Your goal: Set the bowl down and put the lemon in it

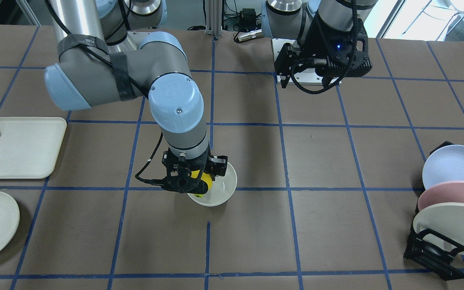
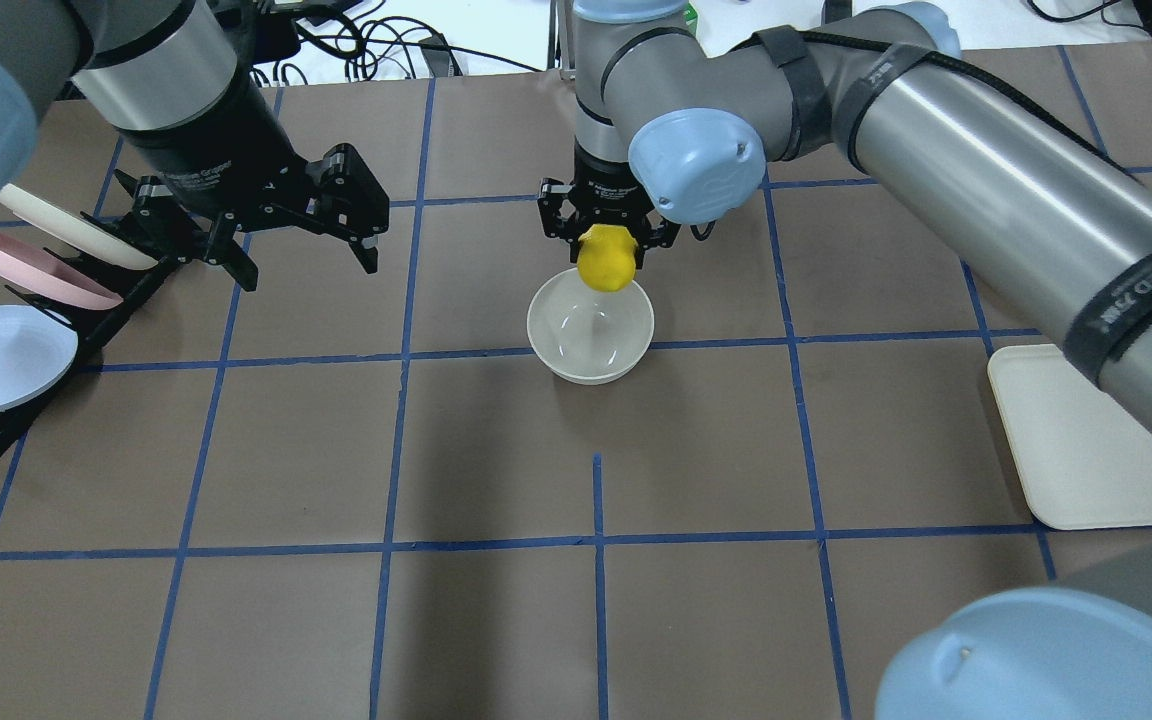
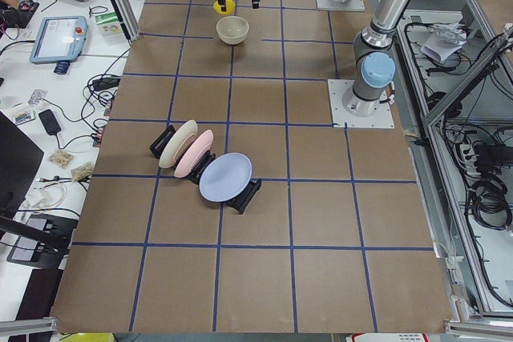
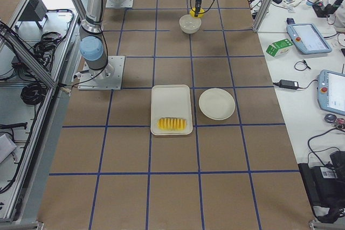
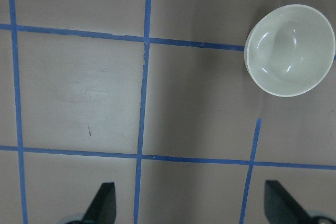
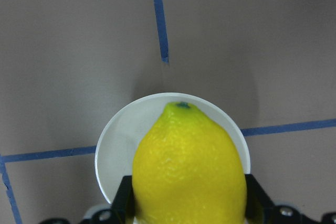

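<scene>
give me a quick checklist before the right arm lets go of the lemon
1. Lemon gripped in right pincer: ok.
2. Bowl upright on the table, empty: ok.
3. Lemon above the bowl: ok, hanging over it, not yet inside.
4. Lemon centred over the bowl: cannot tell; the overhead view shows it near the rim on the side away from the robot.
5. Left pincer open, empty, apart from the bowl: ok.

Scant legible lettering.
"NEED" is printed on a black strap (image 2: 1136, 300) around the right arm (image 2: 986, 190); print on the left pincer (image 2: 308, 272) is unreadable.
</scene>
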### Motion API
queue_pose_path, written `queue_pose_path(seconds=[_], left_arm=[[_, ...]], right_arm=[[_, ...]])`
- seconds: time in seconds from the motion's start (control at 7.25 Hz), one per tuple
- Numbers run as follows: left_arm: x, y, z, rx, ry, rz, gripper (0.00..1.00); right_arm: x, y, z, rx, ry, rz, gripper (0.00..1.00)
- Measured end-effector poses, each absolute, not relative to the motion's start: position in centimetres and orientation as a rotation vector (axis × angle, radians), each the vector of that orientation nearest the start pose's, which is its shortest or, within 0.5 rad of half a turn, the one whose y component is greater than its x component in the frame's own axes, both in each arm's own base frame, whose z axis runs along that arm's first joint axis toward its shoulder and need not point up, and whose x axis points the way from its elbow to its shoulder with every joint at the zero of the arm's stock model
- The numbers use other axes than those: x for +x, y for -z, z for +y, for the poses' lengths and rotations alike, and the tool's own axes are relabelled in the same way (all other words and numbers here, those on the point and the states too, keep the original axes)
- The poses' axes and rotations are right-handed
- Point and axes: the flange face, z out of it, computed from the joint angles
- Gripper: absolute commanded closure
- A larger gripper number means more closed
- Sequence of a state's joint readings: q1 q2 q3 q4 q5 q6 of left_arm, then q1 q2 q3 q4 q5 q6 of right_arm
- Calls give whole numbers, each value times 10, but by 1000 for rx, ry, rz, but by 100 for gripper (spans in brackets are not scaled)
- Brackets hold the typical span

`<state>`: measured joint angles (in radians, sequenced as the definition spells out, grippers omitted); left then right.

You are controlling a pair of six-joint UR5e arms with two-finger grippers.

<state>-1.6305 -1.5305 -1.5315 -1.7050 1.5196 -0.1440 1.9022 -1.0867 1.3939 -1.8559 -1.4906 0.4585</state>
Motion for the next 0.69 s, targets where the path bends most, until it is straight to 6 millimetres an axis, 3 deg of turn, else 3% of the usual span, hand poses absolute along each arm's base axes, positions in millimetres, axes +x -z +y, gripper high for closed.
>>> queue_pose_path(seconds=[0.41,0.69], left_arm=[[-161,-494,-463,46,-25,3158,0],[-160,-496,-467,126,55,3157,0]], right_arm=[[367,-285,-580,199,-141,3086,100],[367,-273,-576,201,-170,3092,98]])
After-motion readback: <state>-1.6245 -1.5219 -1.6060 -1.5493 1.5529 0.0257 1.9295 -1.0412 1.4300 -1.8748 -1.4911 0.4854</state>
